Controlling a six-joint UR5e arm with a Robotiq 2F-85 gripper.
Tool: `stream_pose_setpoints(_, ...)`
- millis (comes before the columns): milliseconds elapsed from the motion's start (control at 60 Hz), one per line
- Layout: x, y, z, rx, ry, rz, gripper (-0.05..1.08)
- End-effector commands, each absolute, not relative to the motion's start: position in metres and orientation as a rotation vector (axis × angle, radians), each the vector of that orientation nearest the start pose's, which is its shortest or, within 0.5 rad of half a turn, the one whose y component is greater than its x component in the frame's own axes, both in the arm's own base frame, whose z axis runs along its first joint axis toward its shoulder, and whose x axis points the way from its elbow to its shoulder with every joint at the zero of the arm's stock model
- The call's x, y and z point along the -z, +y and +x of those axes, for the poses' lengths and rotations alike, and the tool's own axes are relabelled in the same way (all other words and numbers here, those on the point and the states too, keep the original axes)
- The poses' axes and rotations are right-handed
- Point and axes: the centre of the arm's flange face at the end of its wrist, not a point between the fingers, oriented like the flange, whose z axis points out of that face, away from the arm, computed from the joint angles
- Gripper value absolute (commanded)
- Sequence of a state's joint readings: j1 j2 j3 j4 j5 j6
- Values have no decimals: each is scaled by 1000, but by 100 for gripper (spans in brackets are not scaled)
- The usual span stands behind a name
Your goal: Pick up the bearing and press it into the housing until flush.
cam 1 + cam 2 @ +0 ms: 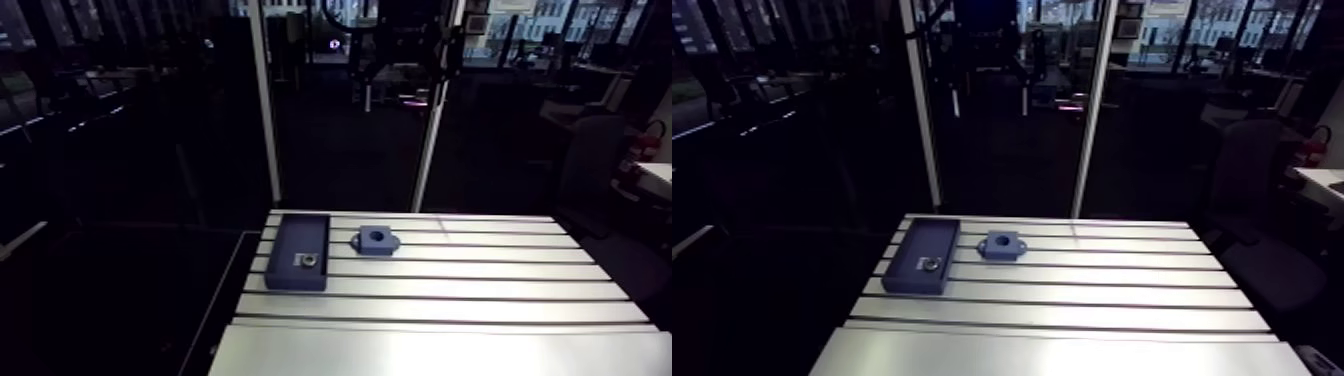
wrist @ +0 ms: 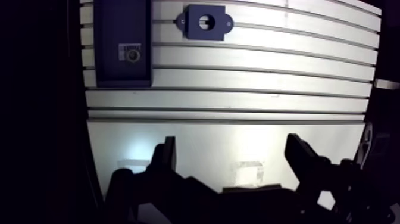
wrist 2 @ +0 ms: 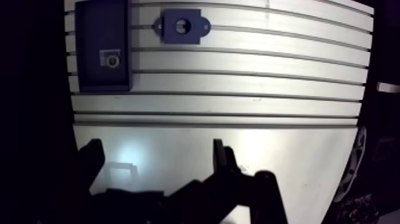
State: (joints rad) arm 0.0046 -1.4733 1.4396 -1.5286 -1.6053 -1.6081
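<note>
One small metal ring, the bearing [image 2: 131,54], lies in one dark blue rectangular tray [image 2: 122,24]. One blue housing [image 2: 191,23] with a round hole sits beside the tray on the slotted aluminium table [image 2: 268,83]. The claw [image 2: 231,144] is spread apart and empty.

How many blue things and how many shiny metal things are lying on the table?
Blue things: 2, the tray and the housing beside it.
Shiny metal things: 1, the bearing inside the tray.
Total: 3
</note>
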Motion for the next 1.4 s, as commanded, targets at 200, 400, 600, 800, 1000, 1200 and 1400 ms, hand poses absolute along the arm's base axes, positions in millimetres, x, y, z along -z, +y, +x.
stream_pose_setpoints(200,-500,-138,-519,20,3059,-68,1)
stream_pose_setpoints(400,-498,-138,-519,19,3058,-62,1)
stream_pose_setpoints(600,-492,-140,-521,33,3061,-29,1)
stream_pose_setpoints(800,-466,-159,-531,55,3050,45,1)
stream_pose_setpoints(1000,-426,-212,-537,38,3094,39,1)
stream_pose_setpoints(1200,-396,-226,-550,53,3135,30,1)
stream_pose_setpoints(1400,-363,-230,-560,51,3134,19,1)
